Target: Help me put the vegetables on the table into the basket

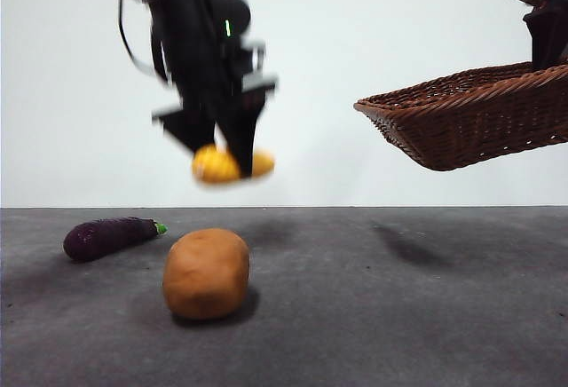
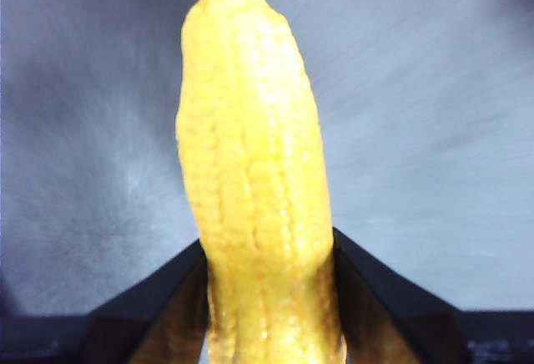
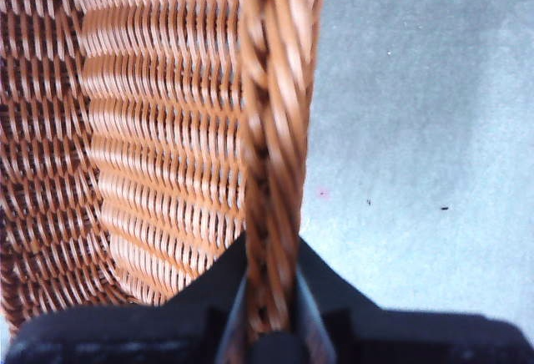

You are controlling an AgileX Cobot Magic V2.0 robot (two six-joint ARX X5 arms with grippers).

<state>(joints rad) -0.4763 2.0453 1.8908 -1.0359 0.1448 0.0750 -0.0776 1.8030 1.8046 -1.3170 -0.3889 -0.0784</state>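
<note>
My left gripper is shut on the yellow bumpy vegetable and holds it high above the table, left of centre; in the left wrist view the yellow vegetable stands between the two black jaws. My right gripper is shut on the braided rim of the brown wicker basket, which hangs tilted in the air at the right. The tan potato lies on the table at the front. The purple eggplant with a green stem lies at the left.
A plain white wall stands behind the table's far edge. The basket's shadow falls on the table below it at the right.
</note>
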